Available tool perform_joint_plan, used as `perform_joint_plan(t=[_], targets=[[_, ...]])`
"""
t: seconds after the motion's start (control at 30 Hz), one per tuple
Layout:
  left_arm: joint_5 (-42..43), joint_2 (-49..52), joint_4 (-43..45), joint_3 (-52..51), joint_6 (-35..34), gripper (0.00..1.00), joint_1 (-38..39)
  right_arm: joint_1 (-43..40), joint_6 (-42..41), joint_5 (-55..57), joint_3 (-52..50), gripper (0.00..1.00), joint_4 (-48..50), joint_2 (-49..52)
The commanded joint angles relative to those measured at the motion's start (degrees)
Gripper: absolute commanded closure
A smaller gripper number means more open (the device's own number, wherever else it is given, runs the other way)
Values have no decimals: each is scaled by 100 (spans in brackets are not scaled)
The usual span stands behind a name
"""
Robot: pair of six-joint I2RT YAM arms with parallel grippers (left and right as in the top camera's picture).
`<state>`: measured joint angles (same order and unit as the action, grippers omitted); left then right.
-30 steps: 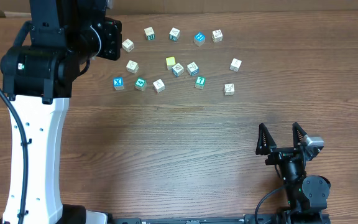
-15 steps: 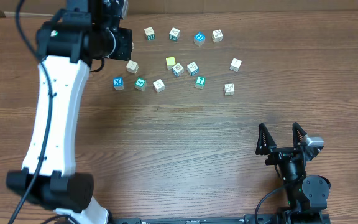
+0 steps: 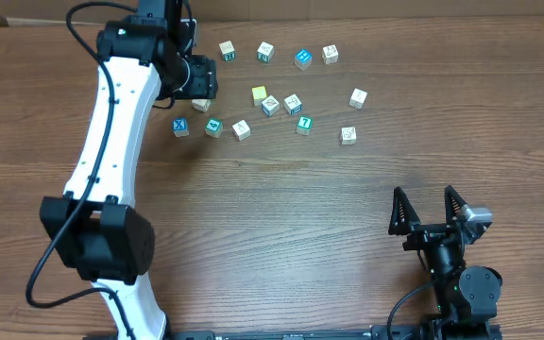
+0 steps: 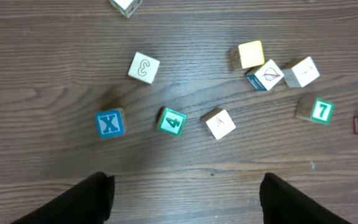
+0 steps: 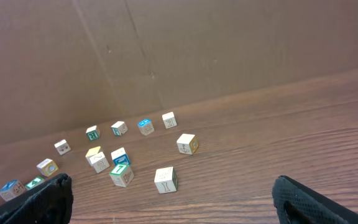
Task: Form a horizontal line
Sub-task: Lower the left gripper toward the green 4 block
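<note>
A: Four cubes are taken as the row, overhead first: green 4 cube [image 3: 214, 126], white cube [image 3: 242, 129], green 7 cube [image 3: 304, 124], outer white cube [image 3: 348, 135]. The long axis is laid left-right across the table [image 3: 281, 236], but loosely. A wide gap is left between the white cube and the 7, and the outer one is set slightly nearer the robot.

B: Which arm is nearer?

A: Reach is already made by the left arm [image 3: 111, 123], stretched over the cluster's left end, wrist just beyond the blue X cube [image 3: 180, 126]. Well apart, near the front edge, the right gripper [image 3: 423, 198] is parked with jaws spread wide, nothing held. Left is judged the arm for the move.

B: Left wrist view?

A: Fingers of the left gripper [image 4: 186, 186] are seen well apart, nothing between them. X, 4 and white cube are lined up just ahead of the fingers. The 7 is off to the right, a little farther out. The outer cube is cut by the right frame edge. Farther out, the yellow cube [image 4: 251, 54] is not counted.

B: Right wrist view?

A: Only distant cubes are seen, ahead and mostly left of its open fingers. The next reach is judged to be rightward along the axis, toward the 7.
</note>
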<state>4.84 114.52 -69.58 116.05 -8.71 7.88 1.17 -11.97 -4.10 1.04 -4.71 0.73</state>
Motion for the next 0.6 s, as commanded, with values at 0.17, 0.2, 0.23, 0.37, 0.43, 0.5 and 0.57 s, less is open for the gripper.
perform_joint_plan(t=[0.17,0.2,0.23,0.37,0.43,0.5,0.57], targets=[[-98,487,98,-24,-374,35,39,-17,4,-7,-57,0,28,-57],[-94,525,87,-24,-378,37,42,-17,4,-7,-57,0,28,-57],[-94,605,79,-24,-378,41,48,-17,4,-9,-57,0,28,-57],[-81,896,44,-28,-374,44,94,-17,4,-7,-57,0,28,-57],[-81,1064,37,-28,-350,44,109,-17,4,-7,-57,0,28,-57],[-85,1213,37,-28,-275,44,120,-17,4,-7,-57,0,28,-57],[-98,1368,42,-28,-186,44,118,-17,4,-9,-57,0,28,-57]])
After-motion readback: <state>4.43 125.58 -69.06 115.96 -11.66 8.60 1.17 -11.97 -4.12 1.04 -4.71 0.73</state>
